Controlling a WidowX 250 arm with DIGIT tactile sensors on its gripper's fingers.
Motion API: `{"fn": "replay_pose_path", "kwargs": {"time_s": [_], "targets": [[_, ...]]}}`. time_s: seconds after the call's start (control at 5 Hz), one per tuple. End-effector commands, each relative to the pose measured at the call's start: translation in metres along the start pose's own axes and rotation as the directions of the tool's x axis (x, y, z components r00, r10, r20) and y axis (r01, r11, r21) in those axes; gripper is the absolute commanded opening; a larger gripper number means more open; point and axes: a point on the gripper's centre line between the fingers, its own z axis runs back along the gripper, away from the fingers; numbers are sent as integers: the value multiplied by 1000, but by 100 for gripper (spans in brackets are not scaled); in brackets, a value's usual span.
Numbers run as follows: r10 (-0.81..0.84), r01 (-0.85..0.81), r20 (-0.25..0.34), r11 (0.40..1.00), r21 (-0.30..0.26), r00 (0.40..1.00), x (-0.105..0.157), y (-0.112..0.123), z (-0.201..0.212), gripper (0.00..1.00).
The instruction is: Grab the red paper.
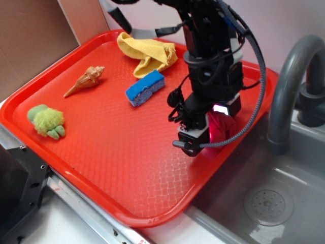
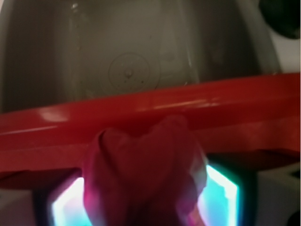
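The red paper [image 1: 221, 127] is a dark crimson crumpled ball held between the fingers of my gripper [image 1: 208, 133] at the right side of the red tray [image 1: 117, 152]. In the wrist view the paper [image 2: 146, 174] fills the gap between the two glowing pads [image 2: 221, 197], which press on it from both sides. The gripper is shut on the paper, near the tray's right rim [image 2: 150, 106]. Whether the paper still touches the tray is unclear.
A blue sponge [image 1: 145, 88], a yellow cloth [image 1: 149, 53], a tan seashell [image 1: 85, 81] and a green fuzzy toy [image 1: 46, 121] lie on the tray. A grey sink [image 1: 269, 203] with a curved faucet [image 1: 289, 86] lies just right of the tray.
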Motion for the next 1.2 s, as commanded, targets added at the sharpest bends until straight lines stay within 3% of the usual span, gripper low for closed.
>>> {"fn": "replay_pose_path", "kwargs": {"time_s": [0.0,0.2,0.4,0.6,0.8,1.0], "targets": [[33,-34,24,999,28,999,4,-4,9,0],[165,-167,48,985,40,985,-12,0,26,0],[409,-409,8,910,64,912,-40,4,55,0],[626,-622,-15,777,100,779,-76,-7,94,0],[800,-797,2,597,94,600,-114,-36,128,0],[918,-920,70,384,83,390,-135,-64,147,0]]}}
